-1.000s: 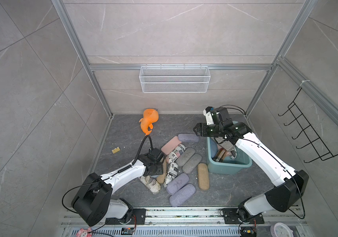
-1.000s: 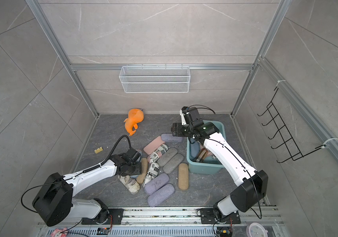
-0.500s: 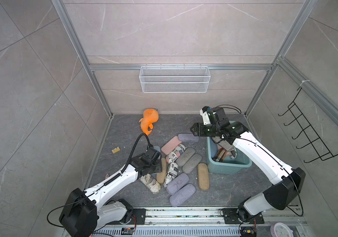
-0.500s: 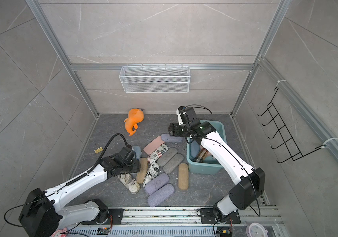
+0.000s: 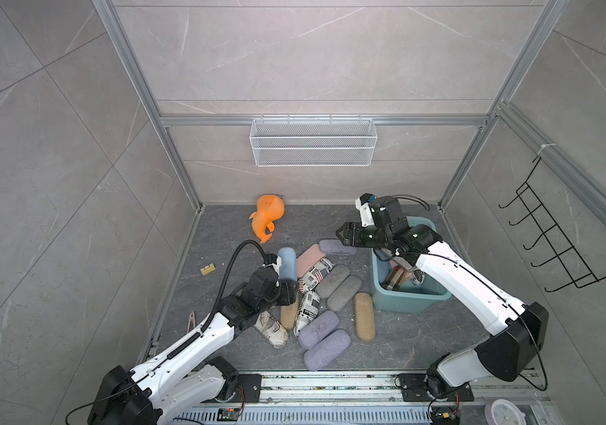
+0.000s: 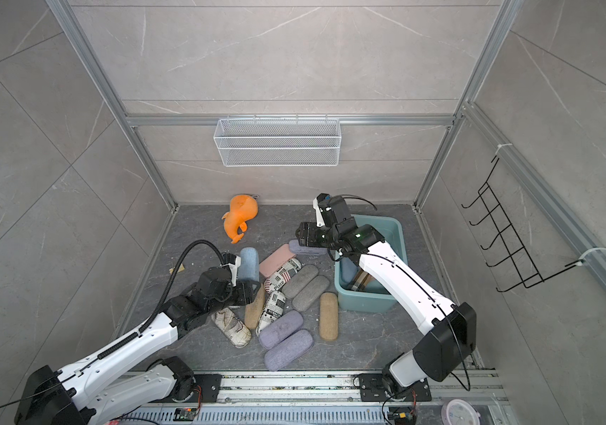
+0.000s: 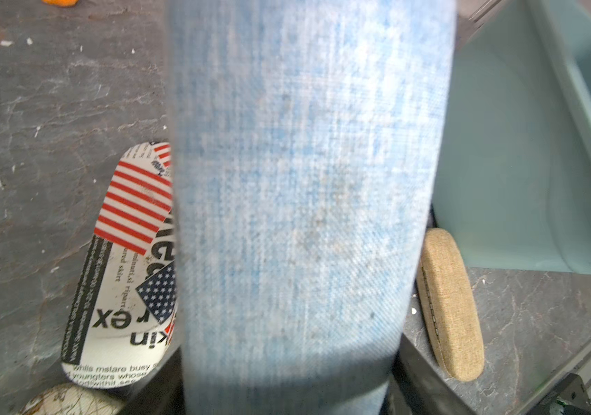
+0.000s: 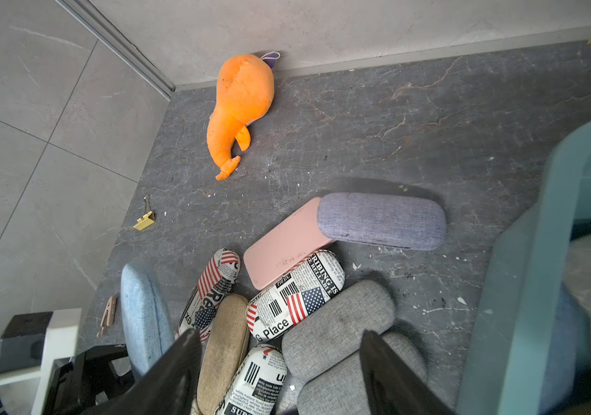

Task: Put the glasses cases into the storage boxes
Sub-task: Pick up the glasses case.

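L claw (image 5: 287, 289) pinching blue fabric case (image 5: 286, 262) by one end, rest poking out ahead, teal tub (image 5: 406, 305) off to its side, so end-grip could pivot/slip in transit; R claw (image 5: 342, 234) spread, empty, above lilac case (image 5: 335, 247).

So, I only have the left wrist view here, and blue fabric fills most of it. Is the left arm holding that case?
Observer: Yes. In both top views the left gripper has its fingers shut on one end of the blue case.
Operator: And the right arm?
Observer: The right gripper hangs in the air near the lilac case, fingers open and empty.
Operator: Anything in the tub yet?
Observer: Yes, the teal tub already holds a plaid case, among others.
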Controlling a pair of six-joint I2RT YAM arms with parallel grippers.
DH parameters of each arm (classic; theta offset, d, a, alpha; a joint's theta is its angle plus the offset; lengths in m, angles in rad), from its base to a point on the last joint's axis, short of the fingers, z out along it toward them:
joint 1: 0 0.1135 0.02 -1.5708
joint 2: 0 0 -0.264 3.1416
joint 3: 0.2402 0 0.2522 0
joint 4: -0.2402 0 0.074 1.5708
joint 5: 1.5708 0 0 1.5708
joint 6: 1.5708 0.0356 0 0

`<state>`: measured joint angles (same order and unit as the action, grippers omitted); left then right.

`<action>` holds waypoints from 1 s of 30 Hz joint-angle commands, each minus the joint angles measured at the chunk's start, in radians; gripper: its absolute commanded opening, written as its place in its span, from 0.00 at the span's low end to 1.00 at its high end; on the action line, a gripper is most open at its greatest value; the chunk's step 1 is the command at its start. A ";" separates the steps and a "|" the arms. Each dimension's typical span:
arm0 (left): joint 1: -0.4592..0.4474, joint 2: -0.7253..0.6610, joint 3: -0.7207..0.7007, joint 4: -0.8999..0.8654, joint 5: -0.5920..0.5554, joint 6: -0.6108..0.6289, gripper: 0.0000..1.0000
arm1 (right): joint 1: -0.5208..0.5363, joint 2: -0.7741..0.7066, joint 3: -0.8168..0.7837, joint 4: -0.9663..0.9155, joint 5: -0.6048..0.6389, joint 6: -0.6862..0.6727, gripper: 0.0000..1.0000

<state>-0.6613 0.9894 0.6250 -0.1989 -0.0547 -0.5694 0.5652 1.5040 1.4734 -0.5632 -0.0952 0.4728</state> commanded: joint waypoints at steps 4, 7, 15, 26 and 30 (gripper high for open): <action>-0.001 0.002 -0.013 0.188 0.026 0.037 0.53 | 0.019 -0.054 -0.049 0.092 -0.026 0.020 0.72; -0.001 0.024 -0.008 0.215 0.035 0.025 0.52 | 0.025 -0.078 -0.065 0.098 -0.027 0.024 0.72; -0.001 0.095 0.010 0.318 0.079 0.016 0.52 | 0.041 -0.117 -0.187 0.197 -0.070 0.057 0.72; 0.006 0.239 0.026 0.540 0.284 -0.041 0.51 | 0.042 -0.091 -0.174 0.257 -0.183 0.075 0.77; 0.006 0.291 0.055 0.572 0.334 -0.038 0.51 | 0.044 -0.068 -0.155 0.267 -0.222 0.086 0.79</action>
<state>-0.6601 1.2633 0.6193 0.2481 0.2119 -0.6006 0.6022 1.4158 1.2884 -0.3336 -0.2707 0.5377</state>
